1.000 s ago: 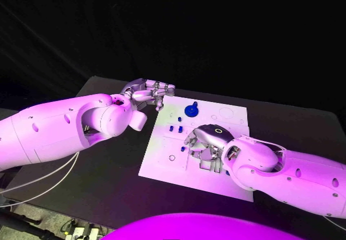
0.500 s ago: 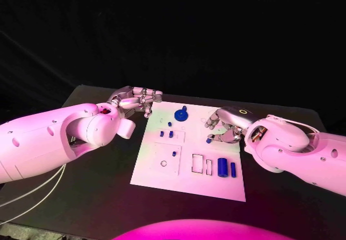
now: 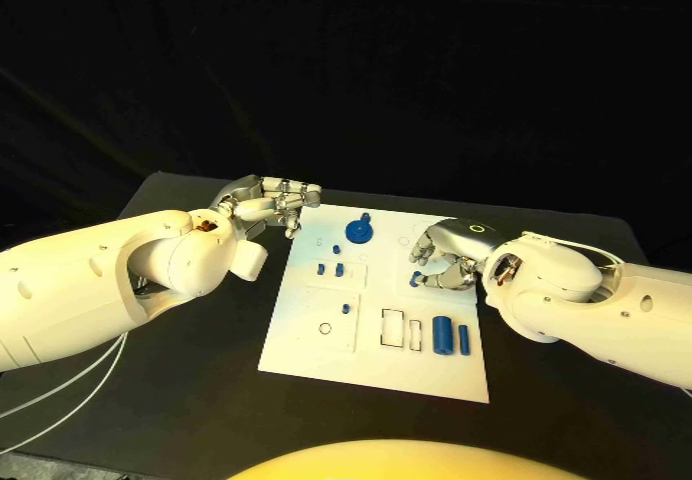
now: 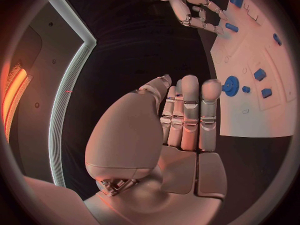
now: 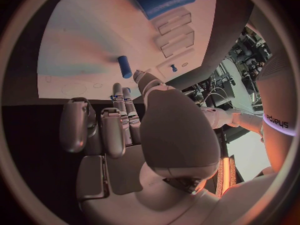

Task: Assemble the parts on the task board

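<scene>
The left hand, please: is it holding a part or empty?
Empty. In the left wrist view the left hand has straight fingers side by side with nothing between them, off the board's edge.

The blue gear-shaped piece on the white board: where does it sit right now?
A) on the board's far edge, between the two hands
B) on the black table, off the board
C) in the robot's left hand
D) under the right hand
A: the blue gear stands on the task board near its far edge, between the left hand and the right hand, and neither holds it.
</scene>
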You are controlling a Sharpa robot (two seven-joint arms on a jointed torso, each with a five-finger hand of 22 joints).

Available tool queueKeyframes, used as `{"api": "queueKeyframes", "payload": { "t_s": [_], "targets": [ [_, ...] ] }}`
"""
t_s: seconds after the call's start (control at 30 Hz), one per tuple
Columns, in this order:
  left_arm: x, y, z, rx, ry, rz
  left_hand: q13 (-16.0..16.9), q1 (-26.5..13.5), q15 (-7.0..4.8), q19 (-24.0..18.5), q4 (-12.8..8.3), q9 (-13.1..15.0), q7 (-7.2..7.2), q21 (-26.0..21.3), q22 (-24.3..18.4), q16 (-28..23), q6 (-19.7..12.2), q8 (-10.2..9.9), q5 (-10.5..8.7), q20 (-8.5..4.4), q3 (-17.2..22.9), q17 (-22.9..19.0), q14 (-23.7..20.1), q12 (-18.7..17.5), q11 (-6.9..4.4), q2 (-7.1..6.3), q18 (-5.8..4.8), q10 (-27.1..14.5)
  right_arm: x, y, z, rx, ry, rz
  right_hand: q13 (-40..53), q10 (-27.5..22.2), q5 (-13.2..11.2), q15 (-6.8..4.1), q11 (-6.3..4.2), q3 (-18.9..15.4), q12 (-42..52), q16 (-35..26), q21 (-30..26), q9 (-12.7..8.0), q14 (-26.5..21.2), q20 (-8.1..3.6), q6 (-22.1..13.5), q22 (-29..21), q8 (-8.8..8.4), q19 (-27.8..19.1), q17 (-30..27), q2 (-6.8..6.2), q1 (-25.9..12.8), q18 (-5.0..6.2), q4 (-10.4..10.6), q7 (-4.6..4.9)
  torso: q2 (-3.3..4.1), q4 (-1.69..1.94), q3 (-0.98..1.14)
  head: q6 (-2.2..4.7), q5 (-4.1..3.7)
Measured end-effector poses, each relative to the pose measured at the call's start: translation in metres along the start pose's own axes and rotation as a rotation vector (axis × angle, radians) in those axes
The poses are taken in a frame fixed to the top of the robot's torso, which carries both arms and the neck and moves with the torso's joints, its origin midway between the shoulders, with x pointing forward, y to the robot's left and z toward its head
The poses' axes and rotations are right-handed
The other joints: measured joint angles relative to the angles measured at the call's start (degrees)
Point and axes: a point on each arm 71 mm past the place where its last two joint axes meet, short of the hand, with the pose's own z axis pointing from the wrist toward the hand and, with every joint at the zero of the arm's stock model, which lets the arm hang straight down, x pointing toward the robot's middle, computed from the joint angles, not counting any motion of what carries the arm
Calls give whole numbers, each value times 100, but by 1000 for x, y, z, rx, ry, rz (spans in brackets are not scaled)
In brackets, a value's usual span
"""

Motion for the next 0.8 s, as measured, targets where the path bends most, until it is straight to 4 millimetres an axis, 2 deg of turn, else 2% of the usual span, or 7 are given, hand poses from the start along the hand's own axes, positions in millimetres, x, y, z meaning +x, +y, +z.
{"api": "queueKeyframes", "payload": {
  "t_s": [0.2, 0.43, 0.5, 0.63, 0.8],
  "targets": [
    [0, 0, 0, -1, 0, 0, 0, 0, 0, 0, 0, 0, 0, 0, -6, 0, 0, 0, 0, 0, 0, 0, 0, 0, 0, 0, 0, 0, 9, 3, 3, -4, 27, -6, 8, 32, 9, 0, -32, -26, 65, 0, 0, 0, 0, 0, 0, 0, 0, 0, 2, 40, 41, 0, -6, 0, 3, -2, -1, -11, 24],
    [-1, 0, 0, -1, -1, 0, -1, 0, 0, 0, 0, 0, 0, 0, -6, 0, 0, 0, 0, 0, 0, -4, 0, 0, 0, 0, -1, 0, 15, 3, 5, -2, 43, -10, 24, 122, 32, 0, -56, -26, 139, 0, 47, 4, 0, 0, 38, 4, 0, 0, 41, 153, 105, 0, -6, -38, 3, -4, 1, -25, 43],
    [-1, 0, 0, -2, -2, 0, 0, 0, 0, 0, 0, 1, 0, 0, -6, 0, 0, 0, 0, 0, 0, -5, 0, 0, 0, 0, 0, 0, 15, 3, 6, -2, 43, -12, 26, 169, 32, 0, -61, -26, 176, 0, 87, 9, 0, -24, 65, 4, 0, 23, 54, 190, 143, 0, -7, -12, 3, -7, 2, -28, 43],
    [-1, 0, 0, -2, -2, 0, 4, 0, 0, 0, 0, 1, 0, 0, -6, 0, 0, 0, 0, 0, 0, -5, 0, 0, 0, 0, 0, 0, 15, 3, 6, 0, 42, -13, 23, 249, 32, 0, -82, 45, 199, 15, 135, 26, 0, -33, 152, 4, 31, 33, 76, 243, 196, 0, -18, -33, 2, -10, 2, -30, 38],
    [-1, 0, 0, -3, -2, 0, 4, 0, 0, 0, 0, 1, 0, 0, -6, 0, 0, 0, 0, 0, 0, -5, 0, 0, 0, 0, -1, 1, 15, 2, 7, 3, 40, -15, 22, 310, -98, 0, -103, 148, 214, 25, 172, 47, 0, -54, 251, 4, 50, 54, 96, 331, 241, 1, -36, -47, 2, -10, 4, -36, 33]
  ]
}}
